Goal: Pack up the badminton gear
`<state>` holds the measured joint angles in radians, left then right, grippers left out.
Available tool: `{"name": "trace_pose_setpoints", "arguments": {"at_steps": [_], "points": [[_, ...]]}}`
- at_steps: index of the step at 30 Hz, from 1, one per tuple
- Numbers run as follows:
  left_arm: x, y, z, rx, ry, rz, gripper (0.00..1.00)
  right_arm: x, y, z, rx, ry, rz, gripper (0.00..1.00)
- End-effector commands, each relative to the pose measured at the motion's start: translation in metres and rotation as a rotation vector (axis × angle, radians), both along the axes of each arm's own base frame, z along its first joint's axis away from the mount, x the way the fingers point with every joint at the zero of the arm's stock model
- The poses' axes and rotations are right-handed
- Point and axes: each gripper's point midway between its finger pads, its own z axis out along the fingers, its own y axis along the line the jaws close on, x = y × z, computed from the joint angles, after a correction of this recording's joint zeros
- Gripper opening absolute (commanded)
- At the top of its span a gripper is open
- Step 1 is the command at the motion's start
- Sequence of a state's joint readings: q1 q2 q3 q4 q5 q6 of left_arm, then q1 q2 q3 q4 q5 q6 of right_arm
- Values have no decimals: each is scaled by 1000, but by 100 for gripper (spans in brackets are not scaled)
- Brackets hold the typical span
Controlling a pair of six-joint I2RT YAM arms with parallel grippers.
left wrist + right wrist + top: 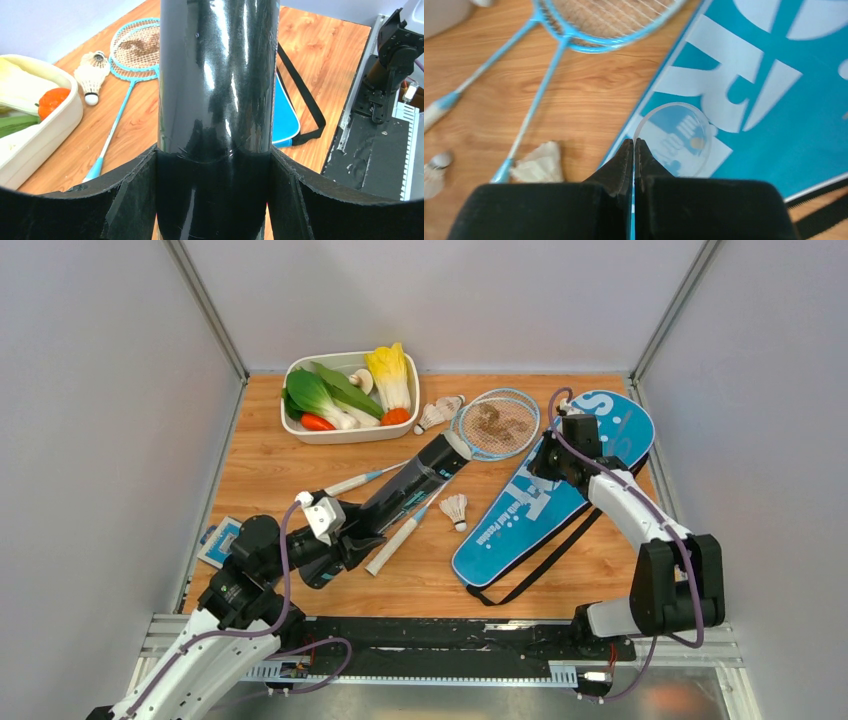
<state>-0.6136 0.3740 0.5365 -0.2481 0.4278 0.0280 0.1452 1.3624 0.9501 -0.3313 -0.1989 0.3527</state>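
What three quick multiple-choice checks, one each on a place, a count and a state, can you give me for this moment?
1. Where do the rackets lie relative to the cover?
A. inside it
B. under it
C. beside it

2. How many rackets are there?
A. one
B. two
C. three

3. What is the left gripper doing?
A. closed round the tube
B. open, empty
C. shut, empty

Answers:
1 C: the top view shows them outside the cover, off its left edge.
2 B: two blue shafts run from the stacked heads.
3 A: the left wrist view shows the tube clamped between its jaws.
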Motion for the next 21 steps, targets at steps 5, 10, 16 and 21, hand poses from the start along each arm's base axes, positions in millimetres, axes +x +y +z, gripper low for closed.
{"name": "trace_pose_setpoints", "arguments": {"at_steps": [5, 10, 16, 21], "points": [[3, 1, 18, -40, -69, 17, 26, 0, -47, -58, -220, 109, -246, 8], [3, 1, 19, -45, -76, 15, 26, -2, -30, -48, -189, 97, -174, 27], [1, -1, 20, -44, -80, -3, 27, -9, 53, -4, -40, -62, 253, 52], [-14, -7, 28, -83, -107, -84, 28, -29, 111, -1, 158, -36, 592, 57]]}}
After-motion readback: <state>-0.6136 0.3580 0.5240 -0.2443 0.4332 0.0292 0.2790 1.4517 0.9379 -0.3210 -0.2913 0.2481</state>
